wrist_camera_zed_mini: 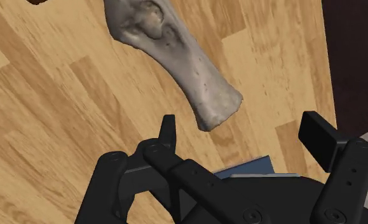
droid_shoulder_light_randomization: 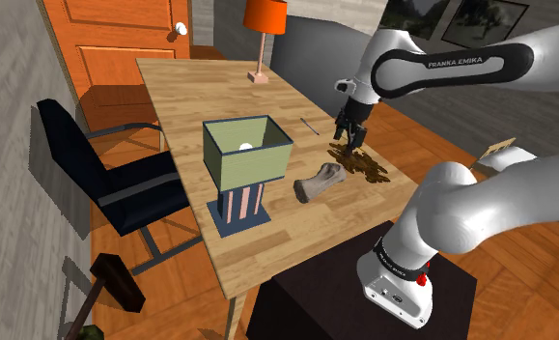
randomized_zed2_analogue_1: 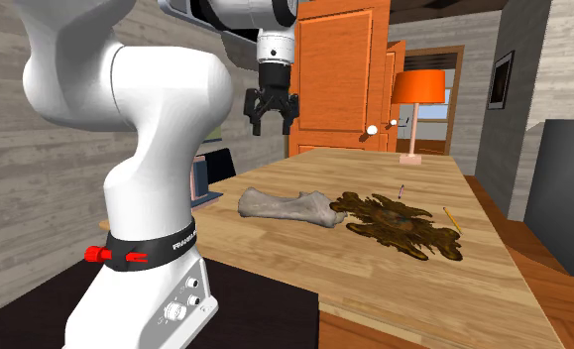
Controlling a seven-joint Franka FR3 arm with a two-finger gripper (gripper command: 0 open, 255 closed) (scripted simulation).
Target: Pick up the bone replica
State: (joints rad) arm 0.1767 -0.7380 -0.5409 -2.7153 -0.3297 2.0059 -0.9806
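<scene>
One grey bone (droid_shoulder_light_randomization: 319, 183) lies on the table (droid_shoulder_light_randomization: 185, 97) mid-frame in the shoulder view, right of a green-shaded lamp (droid_shoulder_light_randomization: 245, 155); your gripper (droid_shoulder_light_randomization: 351, 135) hangs to its upper right. In the second exterior view the bone (randomized_zed2_analogue_1: 287, 206) sits centre, beside a dark stain (randomized_zed2_analogue_1: 399, 223), with the gripper (randomized_zed2_analogue_1: 273, 121) above. In the wrist view the fingers (wrist_camera_zed_mini: 168, 130) stand apart and empty, the bone (wrist_camera_zed_mini: 176, 57) just beyond them.
</scene>
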